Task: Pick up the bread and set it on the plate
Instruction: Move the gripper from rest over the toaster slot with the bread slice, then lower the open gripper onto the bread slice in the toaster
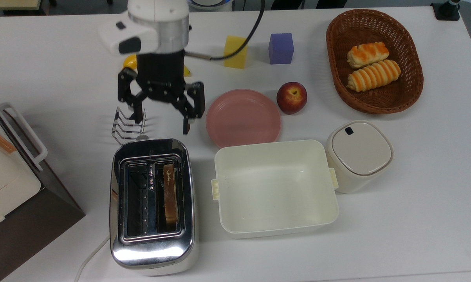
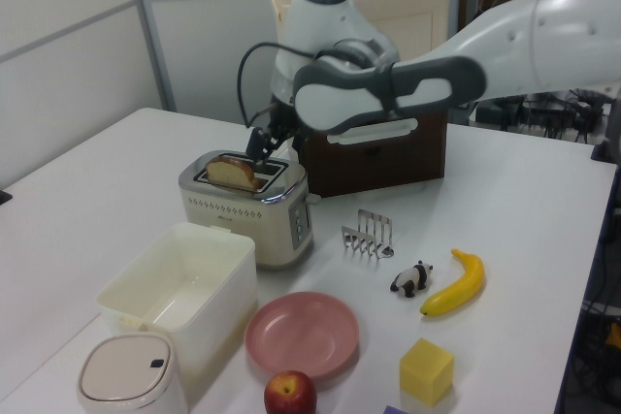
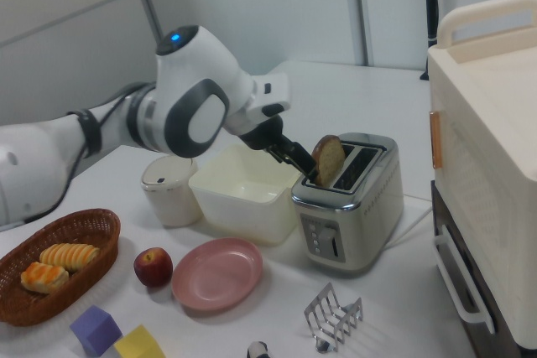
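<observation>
Top view: gripper (image 1: 161, 118) spread wide, empty, fingers pointing down over the table between the toast rack (image 1: 129, 126) and the plate (image 1: 243, 118), just above the toaster (image 1: 152, 203) in frame. Bread (image 1: 170, 193) stands on edge in the toaster's right slot in the top view. Plate is bare, apple (image 1: 292, 97) just beside its upper right rim, cream tub (image 1: 275, 187) touching its lower edge. Basket (image 1: 374, 62) with two rolls sits at far right.

Left view: arm reaches in from the right; gripper (image 2: 262, 143) hangs close above the toaster's (image 2: 247, 207) far end, near the bread (image 2: 231, 174). Plate (image 2: 302, 334) sits in front, apart from the toaster. Banana (image 2: 455, 283) and panda (image 2: 412, 278) lie at right.

Right view: gripper (image 3: 294, 157) is just left of the bread (image 3: 327, 160), which sticks up from the toaster (image 3: 348, 200). Can't tell whether they touch. Plate (image 3: 218, 273) lies lower left of the toaster.
</observation>
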Robot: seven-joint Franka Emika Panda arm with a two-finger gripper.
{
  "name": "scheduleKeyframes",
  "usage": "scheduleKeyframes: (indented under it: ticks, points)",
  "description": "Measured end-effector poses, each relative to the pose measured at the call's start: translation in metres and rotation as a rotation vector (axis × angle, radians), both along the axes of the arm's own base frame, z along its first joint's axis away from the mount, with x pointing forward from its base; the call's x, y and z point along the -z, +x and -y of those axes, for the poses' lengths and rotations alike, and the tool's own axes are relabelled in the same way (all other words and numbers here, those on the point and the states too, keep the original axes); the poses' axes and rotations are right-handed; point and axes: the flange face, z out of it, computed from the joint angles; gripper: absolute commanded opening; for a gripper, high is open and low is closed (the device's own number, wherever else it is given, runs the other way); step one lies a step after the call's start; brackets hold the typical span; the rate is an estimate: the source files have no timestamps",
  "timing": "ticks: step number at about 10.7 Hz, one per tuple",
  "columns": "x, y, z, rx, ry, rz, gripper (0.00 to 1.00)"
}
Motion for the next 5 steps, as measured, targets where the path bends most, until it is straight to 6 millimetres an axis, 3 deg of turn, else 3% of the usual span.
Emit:
scheduleKeyframes:
  ticks: [2,5]
  points:
    - [0.013,0.019,0.004,0.002,-0.021,0.031,1.00]
    - [0.021,0.031,0.006,-0.018,-0.068,0.076,1.00]
